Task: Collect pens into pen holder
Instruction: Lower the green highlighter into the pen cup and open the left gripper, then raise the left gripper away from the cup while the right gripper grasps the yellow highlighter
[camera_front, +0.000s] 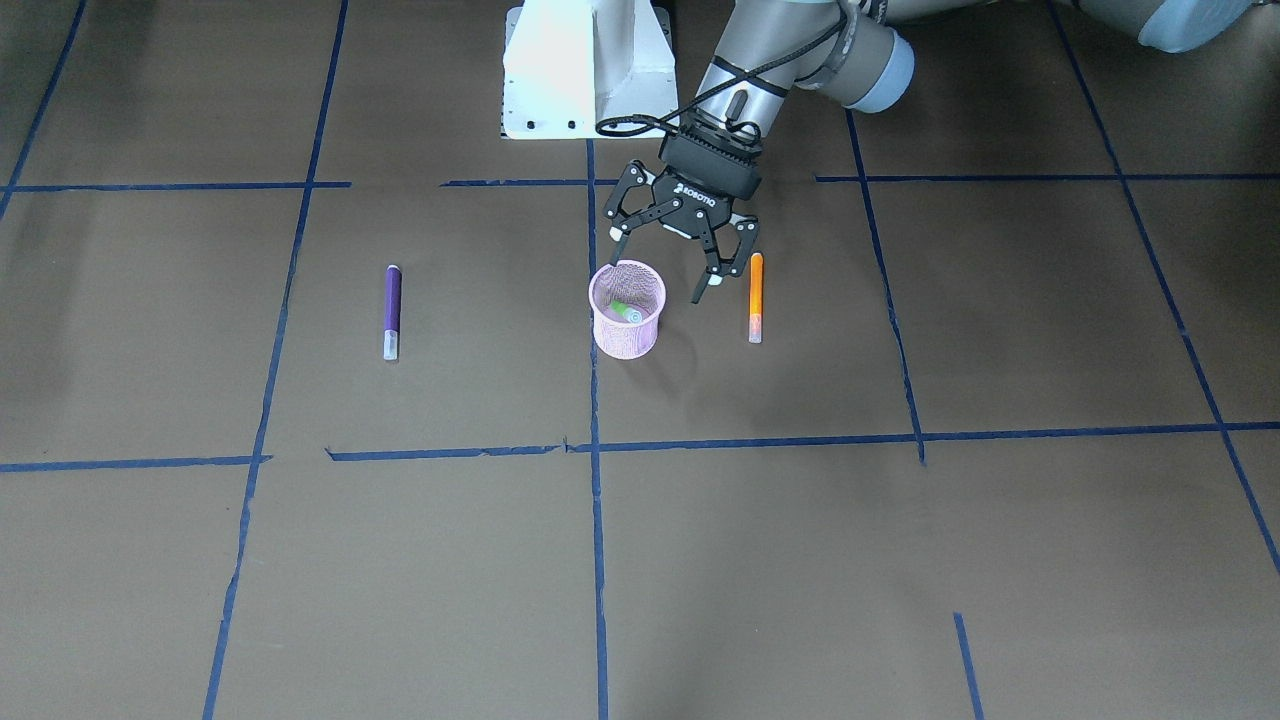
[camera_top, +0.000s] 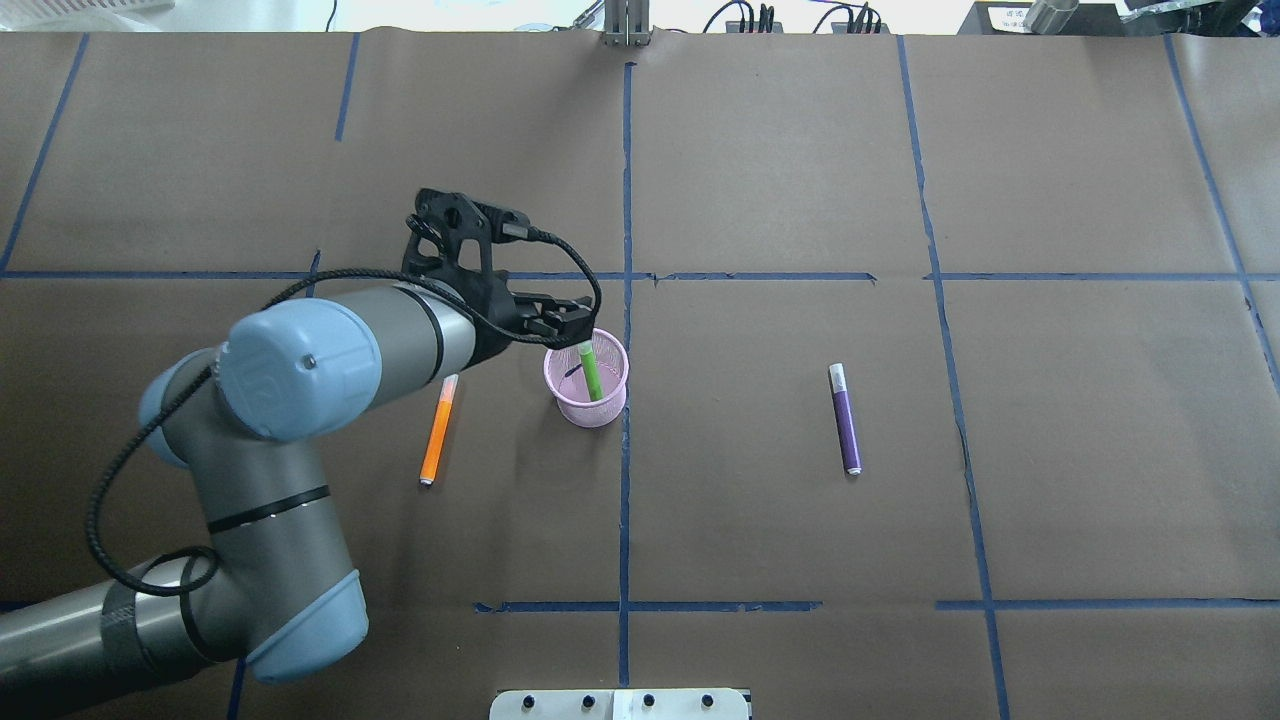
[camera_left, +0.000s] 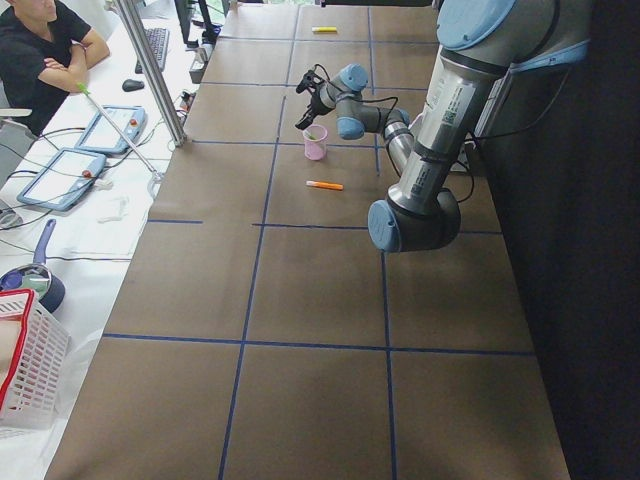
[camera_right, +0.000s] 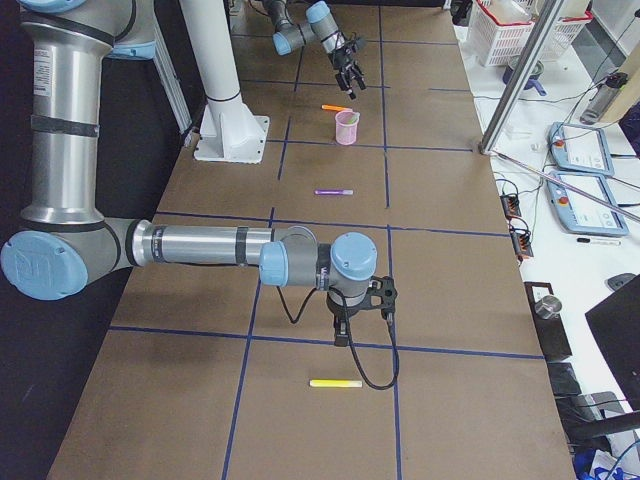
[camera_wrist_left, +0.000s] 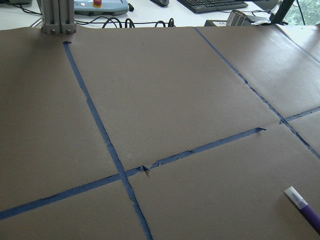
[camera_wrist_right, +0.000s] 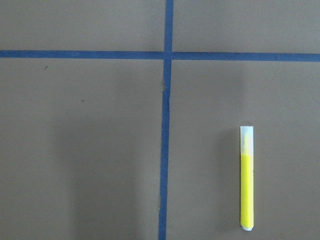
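Note:
The pink mesh pen holder (camera_front: 627, 330) stands near the table's middle, also in the overhead view (camera_top: 588, 405). A green pen (camera_top: 590, 370) stands inside it. My left gripper (camera_front: 657, 280) hangs open and empty just above the cup's rim. An orange pen (camera_front: 756, 297) lies beside the cup on my left. A purple pen (camera_front: 392, 310) lies to my right of the cup. A yellow pen (camera_wrist_right: 246, 185) lies far off at my right, close to my right gripper (camera_right: 360, 310). The right gripper is open.
The white robot base (camera_front: 588, 70) stands at the table's near edge behind the cup. Blue tape lines (camera_front: 595, 520) cross the brown table cover. A metal post (camera_left: 150, 70) and a white basket (camera_left: 30, 370) stand off the operators' side.

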